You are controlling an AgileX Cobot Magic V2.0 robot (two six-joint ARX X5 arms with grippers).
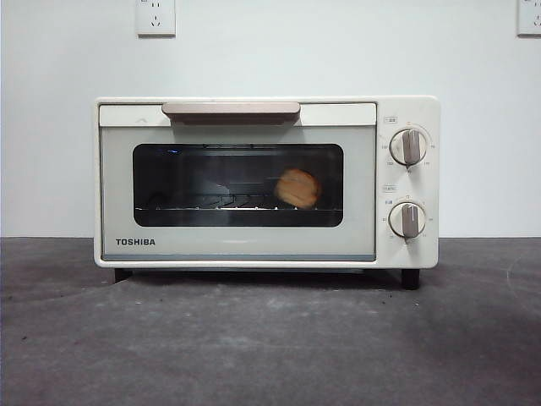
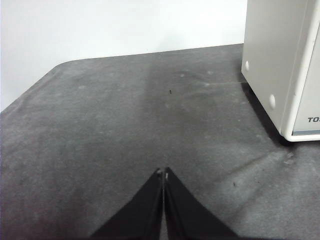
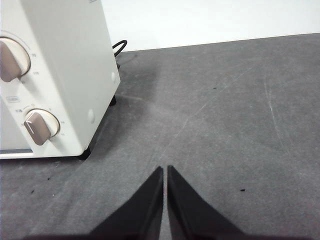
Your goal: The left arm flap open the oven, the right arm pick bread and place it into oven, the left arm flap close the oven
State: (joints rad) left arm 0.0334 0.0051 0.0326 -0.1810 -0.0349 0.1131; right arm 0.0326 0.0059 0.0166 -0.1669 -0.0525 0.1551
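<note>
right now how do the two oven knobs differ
The upper knob sits near the oven's top corner, the lower knob near its base. In the right wrist view the upper knob is cut off by the picture's edge, while the lower knob shows whole. Around the upper knob the printed marks look denser than around the lower one. Both are round and cream with a beige grip bar standing about upright.

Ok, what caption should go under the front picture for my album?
Bread sits on the rack inside the shut oven on the grey table.
</note>
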